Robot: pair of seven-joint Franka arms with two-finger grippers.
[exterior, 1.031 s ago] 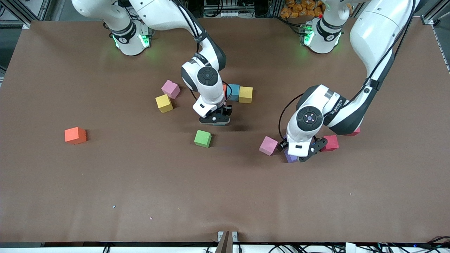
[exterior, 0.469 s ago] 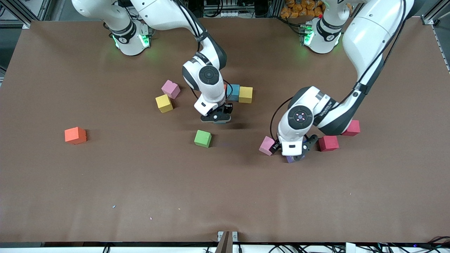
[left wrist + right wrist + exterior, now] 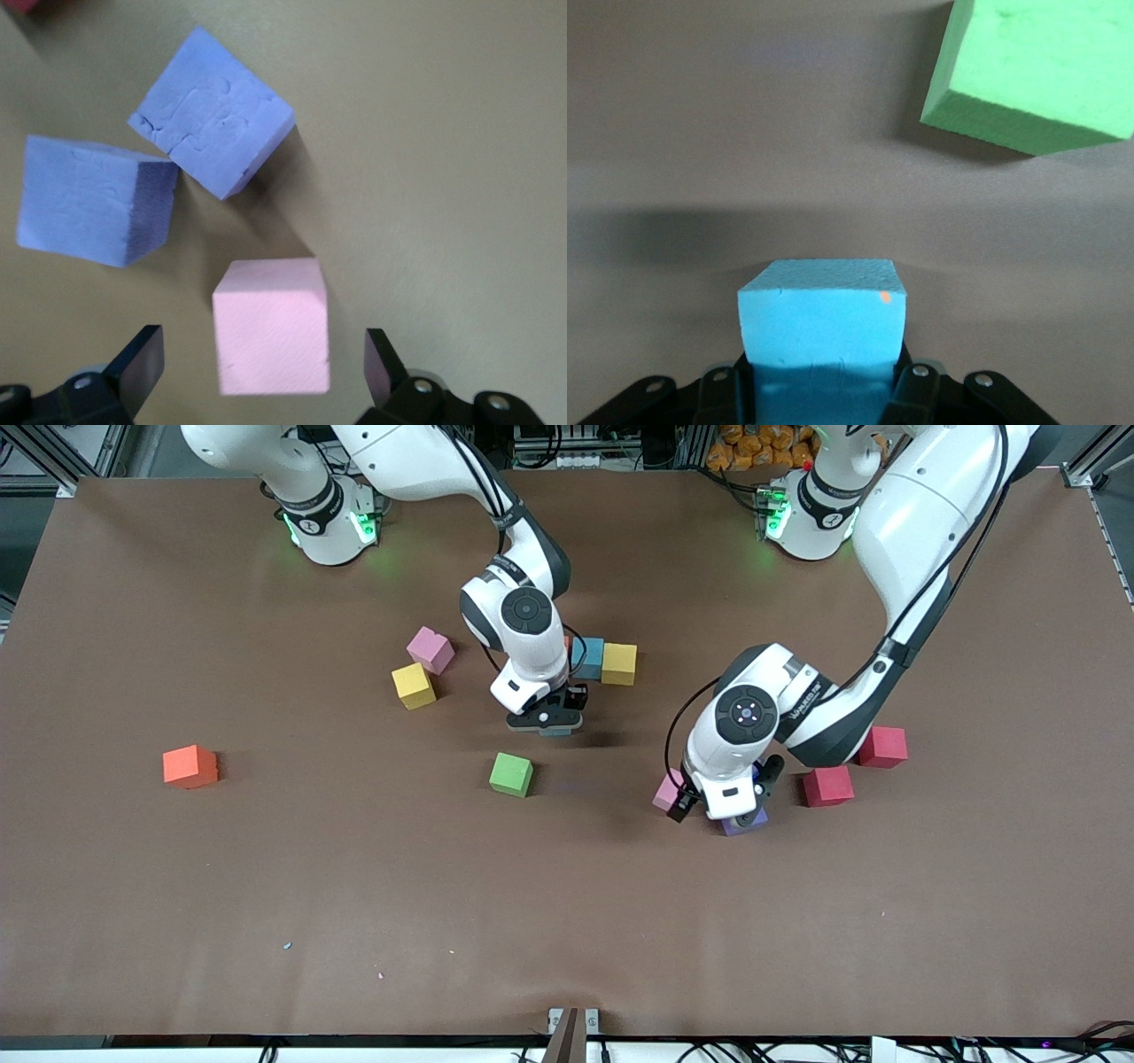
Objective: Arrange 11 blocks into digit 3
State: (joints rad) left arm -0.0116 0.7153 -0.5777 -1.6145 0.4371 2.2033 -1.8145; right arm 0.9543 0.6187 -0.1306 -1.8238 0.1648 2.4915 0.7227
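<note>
Blocks (image 3: 511, 773) first, said Ana. Where did they lie, and what had each hand got?

Loose over the table, said Ben, with no 3 to be seen. The right gripper (image 3: 545, 724) was pinching a cyan block (image 3: 822, 328), its fingers pressed onto two opposite faces. A green block (image 3: 1036, 71) lay on the table just ahead of it. The left gripper (image 3: 262, 356) hung spread wide over a pink block (image 3: 271, 326), one finger (image 3: 142, 361) on either side and neither touching.

So the pick was the left one's step. How would you have done it well?

I'd have come straight down. The pink faces looked roughly square to the fingers, so little turning seemed needed. Two purple blocks (image 3: 211, 111) sat close ahead of that gripper, touching each other at a corner but apart from the pink one. They seemed clear of the fingers' path, provided the hand didn't drift toward them.

And the squeeze?

Gentle, I'd judge. Foam gives, and a hard pinch could tilt the cube. I'd have gripped low and centred, then lifted straight up before carrying it.

And the cyan one?

Set it down flat and flush, and let go only once it rested.
</note>
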